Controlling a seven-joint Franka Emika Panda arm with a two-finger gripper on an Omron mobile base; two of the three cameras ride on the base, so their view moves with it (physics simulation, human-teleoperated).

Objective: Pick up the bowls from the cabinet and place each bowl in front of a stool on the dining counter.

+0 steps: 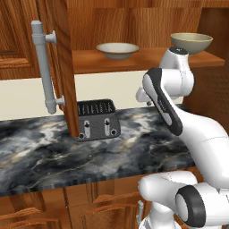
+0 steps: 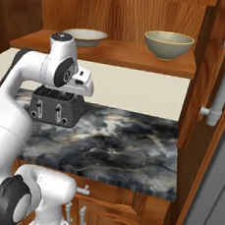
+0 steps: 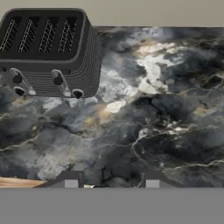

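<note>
Gripper (image 3: 108, 179): jaws apart, empty, over marbled stone table (image 3: 166, 113). Toaster (image 1: 97, 119): black, ribbed, four-slot, on table. Above toaster, open wooden cabinet (image 1: 134, 27): shelf (image 2: 116, 53) carries two round ceramic bowls, shallow cream one (image 1: 117, 50), deeper olive one (image 2: 168, 45), well apart.

Two beige bowls (image 1: 117, 50) (image 1: 191, 43) upright on cabinet shelf (image 1: 134, 61) (well apart)
</note>
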